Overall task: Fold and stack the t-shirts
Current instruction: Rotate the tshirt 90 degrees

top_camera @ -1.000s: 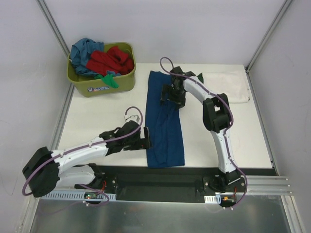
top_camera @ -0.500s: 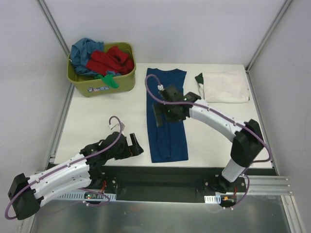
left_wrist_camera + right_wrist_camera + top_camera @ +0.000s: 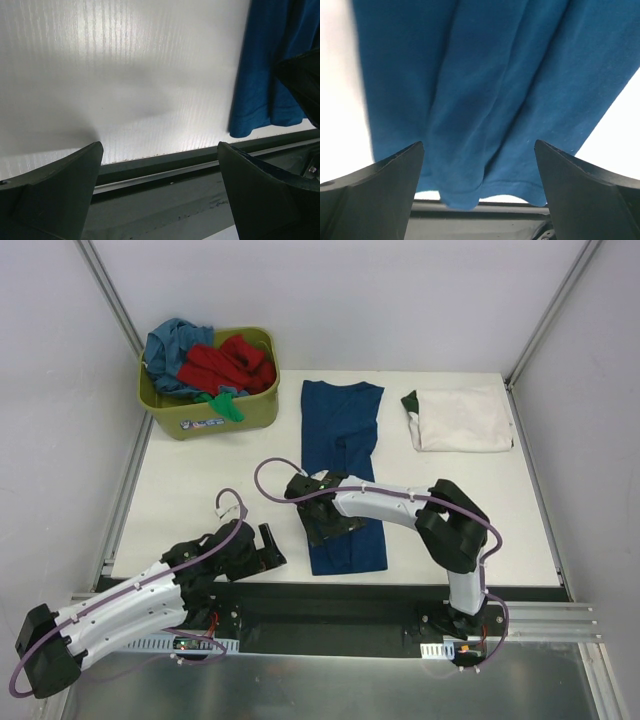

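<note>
A dark blue t-shirt (image 3: 343, 440) lies as a long narrow strip down the middle of the table, also seen in the right wrist view (image 3: 485, 75) and the left wrist view (image 3: 270, 75). My right gripper (image 3: 328, 524) (image 3: 479, 145) hovers open over its near end, nothing between the fingers. My left gripper (image 3: 270, 545) (image 3: 159, 150) stands open and empty over bare table, left of the shirt's near hem. A folded white t-shirt (image 3: 462, 420) lies at the back right with a dark green one (image 3: 410, 401) peeking out at its left edge.
An olive-green tub (image 3: 215, 418) at the back left holds red (image 3: 225, 362), teal (image 3: 168, 343) and green (image 3: 222, 405) shirts. The dark front rail (image 3: 330, 598) runs along the table's near edge. White walls close in the sides and back.
My right arm swung from the shirt's far end back to its near end. The left arm drew back toward the near left edge, away from the shirt. Both grippers stayed open.
</note>
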Controlling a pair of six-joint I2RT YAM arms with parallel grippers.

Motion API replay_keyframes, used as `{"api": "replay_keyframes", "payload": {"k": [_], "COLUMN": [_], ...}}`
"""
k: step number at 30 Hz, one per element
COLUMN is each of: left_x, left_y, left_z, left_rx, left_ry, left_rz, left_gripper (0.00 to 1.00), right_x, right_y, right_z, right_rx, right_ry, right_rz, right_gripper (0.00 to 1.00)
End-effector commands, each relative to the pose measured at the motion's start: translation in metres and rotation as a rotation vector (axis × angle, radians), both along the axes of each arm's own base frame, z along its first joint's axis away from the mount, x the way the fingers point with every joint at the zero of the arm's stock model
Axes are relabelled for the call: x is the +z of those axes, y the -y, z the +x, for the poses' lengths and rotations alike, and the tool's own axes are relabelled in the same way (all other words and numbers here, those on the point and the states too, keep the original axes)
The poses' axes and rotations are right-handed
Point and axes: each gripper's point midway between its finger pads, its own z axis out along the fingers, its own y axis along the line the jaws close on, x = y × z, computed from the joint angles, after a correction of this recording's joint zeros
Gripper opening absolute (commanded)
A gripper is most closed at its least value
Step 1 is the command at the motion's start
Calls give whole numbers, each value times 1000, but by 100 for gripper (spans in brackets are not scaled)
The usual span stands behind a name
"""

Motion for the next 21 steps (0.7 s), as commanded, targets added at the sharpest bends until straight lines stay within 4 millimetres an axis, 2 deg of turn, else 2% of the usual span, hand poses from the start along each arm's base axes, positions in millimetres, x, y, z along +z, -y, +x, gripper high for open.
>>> {"api": "replay_keyframes", "payload": {"k": [1, 5, 16, 17, 21], "left_x": [-10, -8, -2, 0, 3], "left_y": [-4, -4, -1, 0, 3], "left_z": [-8, -6, -2, 0, 1], "left_rx": [17, 17, 17, 16, 2], "left_ry": [-55, -44, -35, -31, -32], "left_rz": [9, 7, 14, 13, 20], "left_gripper": [99, 99, 99, 99, 99], "right_x": [9, 6, 32, 27, 21], "right_y": [1, 8, 67, 77, 91], "right_z": [10, 10, 6, 2, -10], "right_rx": [-52, -73, -194, -204, -237], "right_ry": [54, 63, 143, 128, 102], "right_rz": [-22, -46, -106, -122, -91], "right_gripper": [97, 97, 97, 97, 97]}}
